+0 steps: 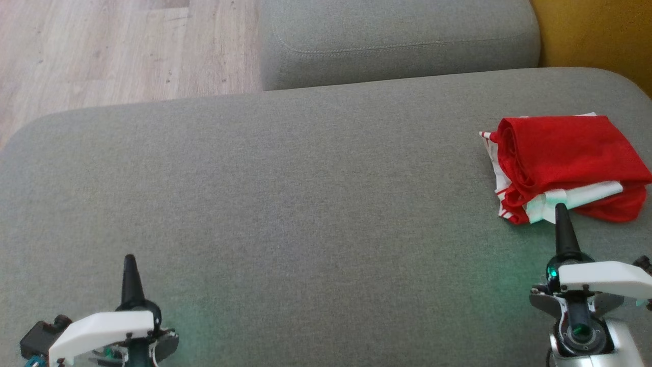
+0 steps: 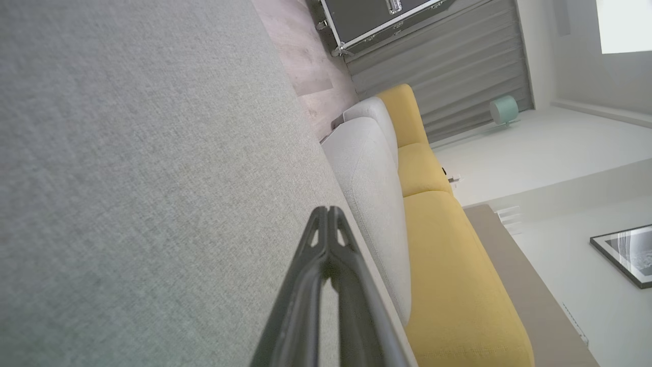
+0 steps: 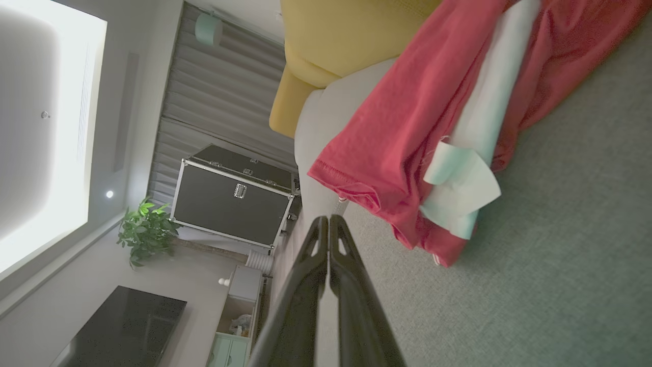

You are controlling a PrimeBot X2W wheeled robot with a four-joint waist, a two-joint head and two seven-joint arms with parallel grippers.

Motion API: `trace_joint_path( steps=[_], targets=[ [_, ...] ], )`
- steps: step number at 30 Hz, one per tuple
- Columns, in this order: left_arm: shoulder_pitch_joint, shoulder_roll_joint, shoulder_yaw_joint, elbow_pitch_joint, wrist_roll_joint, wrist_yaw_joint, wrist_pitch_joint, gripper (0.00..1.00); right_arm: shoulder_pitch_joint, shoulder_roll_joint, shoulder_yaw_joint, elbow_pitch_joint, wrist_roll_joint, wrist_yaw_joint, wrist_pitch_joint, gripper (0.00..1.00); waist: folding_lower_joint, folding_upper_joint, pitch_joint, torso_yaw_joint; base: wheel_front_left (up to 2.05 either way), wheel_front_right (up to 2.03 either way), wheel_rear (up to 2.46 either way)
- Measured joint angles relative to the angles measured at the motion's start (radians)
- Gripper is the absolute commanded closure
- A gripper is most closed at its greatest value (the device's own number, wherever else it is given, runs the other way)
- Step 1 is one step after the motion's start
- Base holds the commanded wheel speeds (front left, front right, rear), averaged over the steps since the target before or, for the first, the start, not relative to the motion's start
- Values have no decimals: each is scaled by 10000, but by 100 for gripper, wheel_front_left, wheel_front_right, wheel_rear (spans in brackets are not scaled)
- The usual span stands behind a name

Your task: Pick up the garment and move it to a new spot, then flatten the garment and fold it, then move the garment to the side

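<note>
Lying folded, the red-and-white fabric garment (image 1: 570, 158) sits at the right side of your grey sofa cushion (image 1: 305, 204); your right gripper (image 1: 561, 208), closed on nothing, points just beside it, your left gripper (image 1: 130, 259), closed too, well apart.

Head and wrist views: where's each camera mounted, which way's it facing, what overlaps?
Head: on the head, facing forward-down at the grey seat; left gripper lower left, right gripper lower right by the red garment.
Left wrist: wrist-mounted, looks along its shut gripper across the seat to a yellow sofa and black case.
Right wrist: wrist-mounted, looks along its shut gripper past the garment toward the case.
Shared: garment in head and right wrist; case in both wrists.
</note>
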Motion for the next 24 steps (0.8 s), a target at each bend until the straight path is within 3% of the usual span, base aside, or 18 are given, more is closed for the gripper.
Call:
trace_joint_path(
  steps=[24],
  targets=[
    [-121,-2,288,-73,-2397,-31,690,100,201,6,-359,-339,2727,0,696,100,0,0,-29,68,0,0,0]
  ],
)
